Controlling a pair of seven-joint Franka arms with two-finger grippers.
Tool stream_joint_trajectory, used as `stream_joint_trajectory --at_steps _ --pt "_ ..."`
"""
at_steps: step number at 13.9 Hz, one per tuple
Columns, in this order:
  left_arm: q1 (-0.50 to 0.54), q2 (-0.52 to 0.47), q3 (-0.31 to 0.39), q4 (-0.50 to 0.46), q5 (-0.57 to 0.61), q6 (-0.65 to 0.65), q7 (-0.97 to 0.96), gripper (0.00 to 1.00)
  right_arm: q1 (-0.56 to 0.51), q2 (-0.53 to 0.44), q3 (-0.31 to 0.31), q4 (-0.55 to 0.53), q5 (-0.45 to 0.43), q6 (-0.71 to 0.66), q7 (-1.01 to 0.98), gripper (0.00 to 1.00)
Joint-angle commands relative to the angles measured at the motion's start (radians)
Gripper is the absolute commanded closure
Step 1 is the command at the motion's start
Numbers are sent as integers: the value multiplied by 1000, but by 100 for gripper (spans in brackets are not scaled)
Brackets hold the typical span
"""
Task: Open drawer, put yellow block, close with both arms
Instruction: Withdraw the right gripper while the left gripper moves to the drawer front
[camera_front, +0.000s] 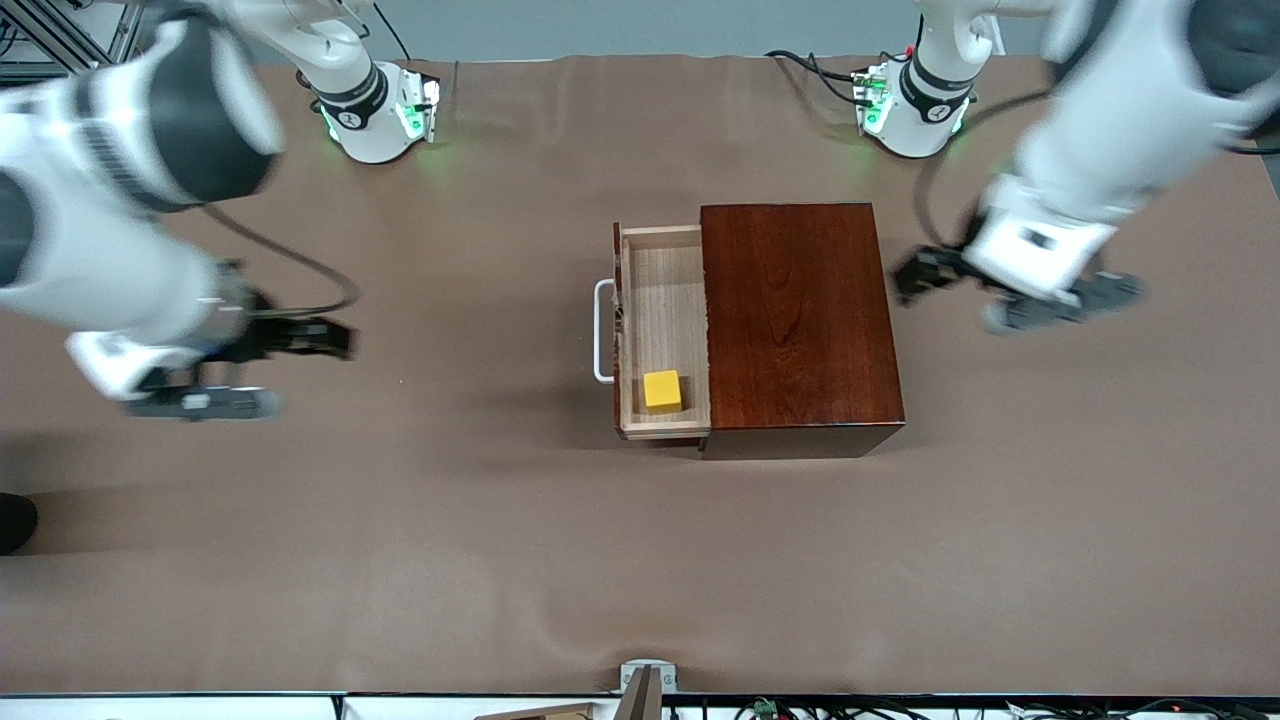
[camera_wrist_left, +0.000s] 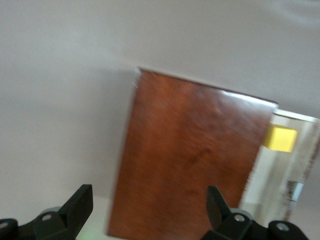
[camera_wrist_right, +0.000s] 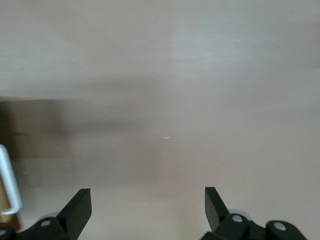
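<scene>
Currently the yellow block (camera_front: 662, 390) lies in the open drawer (camera_front: 664, 330); left end effector (camera_front: 1010, 290) and right end effector (camera_front: 255, 365), both released, flank it over the desk (camera_front: 640, 560). Uneven pushing could skew and jam the drawer.

Yellow block (camera_front: 662, 390) – pale drawer (camera_front: 665, 300) – mahogany box (camera_front: 795, 315).

The brown surface (camera_front: 400, 560) shows shallow wrinkles. A small grey bracket (camera_front: 648, 676) sits at the middle of the surface's edge nearest the front camera, and tangled wires (camera_front: 800, 709) run just past that same edge. Black cables (camera_front: 815, 68) lie along the surface's edge farthest from that camera. A dark rounded thing (camera_front: 14, 522) overlaps the surface at the right arm's end.
</scene>
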Motion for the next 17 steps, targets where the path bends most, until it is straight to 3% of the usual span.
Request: stream_joint_trajectory --at_steps 1,3,6,9,13,17 --pt "-121 48 -14 17 6 -5 -226 0 -120 -99 26 -150 -30 76 -125 0" --pt "-231 100 -12 39 12 19 -359 0 -202 -154 28 -251 -26 154 -226 0" --pt "-348 190 -11 81 18 62 -632 0 -239 -219 26 -342 -26 201 -229 0" --pt "-466 301 -3 131 18 140 -853 0 -251 -238 25 -322 -32 161 -242 0" --pt "-546 379 2 141 35 285 -1137 0 -262 -236 26 -258 -33 83 -240 0" --pt "-604 437 6 142 144 357 -1572 0 -257 -235 29 -225 -30 58 -229 0"
